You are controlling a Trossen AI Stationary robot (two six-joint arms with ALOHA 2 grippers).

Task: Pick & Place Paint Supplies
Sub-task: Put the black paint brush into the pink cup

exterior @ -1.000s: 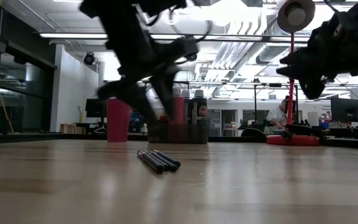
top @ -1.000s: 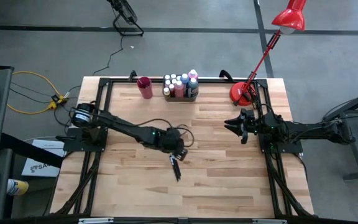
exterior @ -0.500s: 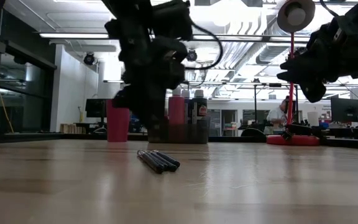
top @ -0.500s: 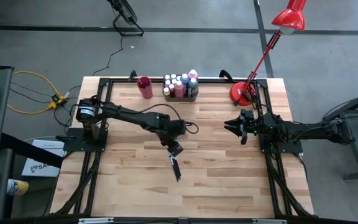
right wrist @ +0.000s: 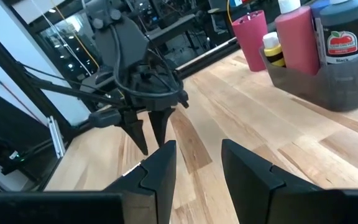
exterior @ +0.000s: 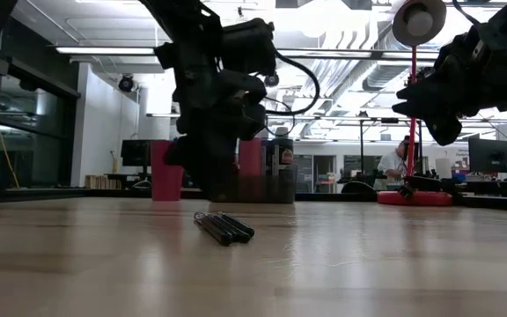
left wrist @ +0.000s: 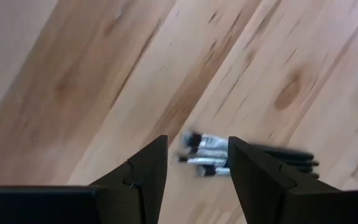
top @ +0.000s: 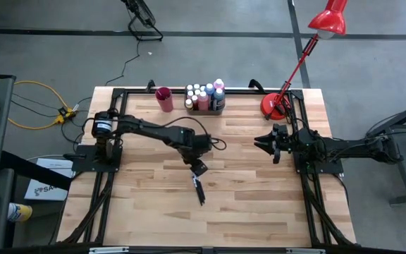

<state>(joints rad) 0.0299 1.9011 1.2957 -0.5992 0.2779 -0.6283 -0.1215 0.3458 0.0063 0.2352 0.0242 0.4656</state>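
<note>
Left end effector (top: 199,169) drew back from the paintbrushes (top: 199,190).

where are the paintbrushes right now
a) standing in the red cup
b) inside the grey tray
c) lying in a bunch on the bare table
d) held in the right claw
c: the paintbrushes lie bunched flat on the wooden table, just below the open, empty left claw, apart from the red cup and grey tray.
</note>
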